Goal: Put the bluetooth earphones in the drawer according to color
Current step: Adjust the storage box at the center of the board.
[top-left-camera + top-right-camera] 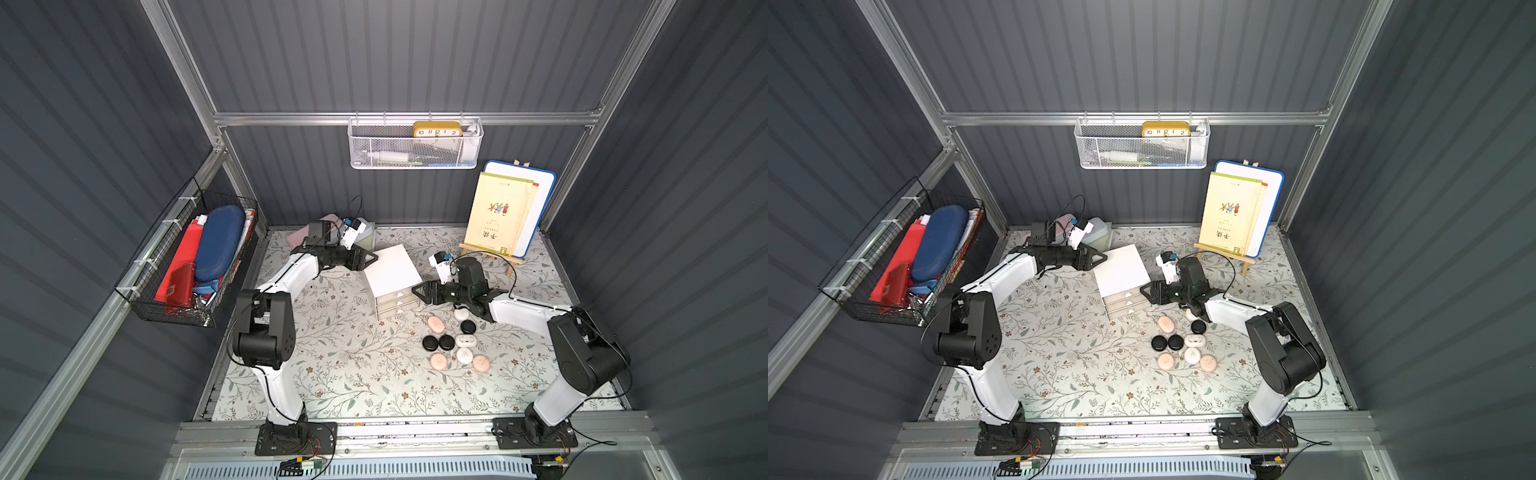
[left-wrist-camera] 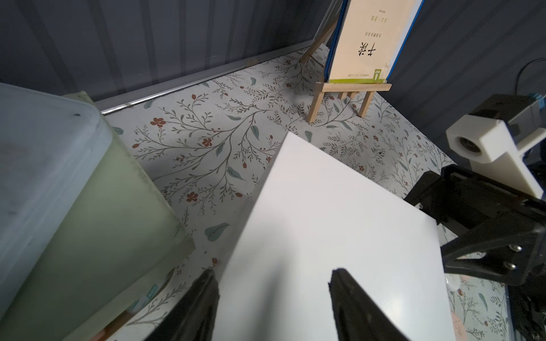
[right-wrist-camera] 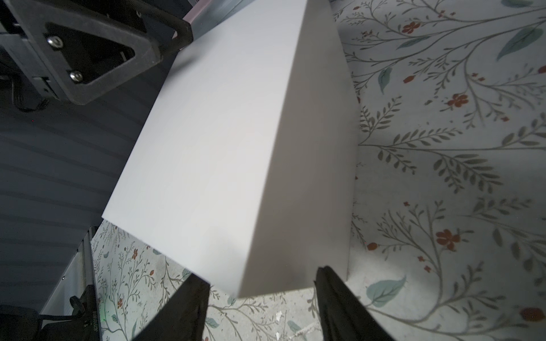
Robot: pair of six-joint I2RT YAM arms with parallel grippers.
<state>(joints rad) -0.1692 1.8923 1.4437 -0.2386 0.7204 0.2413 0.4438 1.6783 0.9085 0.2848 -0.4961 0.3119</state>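
While both arms reach in low from opposite sides, the left gripper (image 1: 371, 258) sits at the far left corner of the white cabinet (image 1: 390, 268) and the right gripper (image 1: 417, 291) at its right side. Each has its jaws apart, clamping nothing. The earphone cases (image 1: 465, 341) lie clustered on the flowered tablecloth (image 1: 332, 374), near the pushed-in drawers (image 1: 395, 303). Dark ribbed walls (image 1: 415, 62) enclose the table.

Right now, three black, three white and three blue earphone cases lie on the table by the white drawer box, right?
No blue ones: those three are pink cases, as both top views show. The black cases and white cases do lie on the table by the white drawer box.
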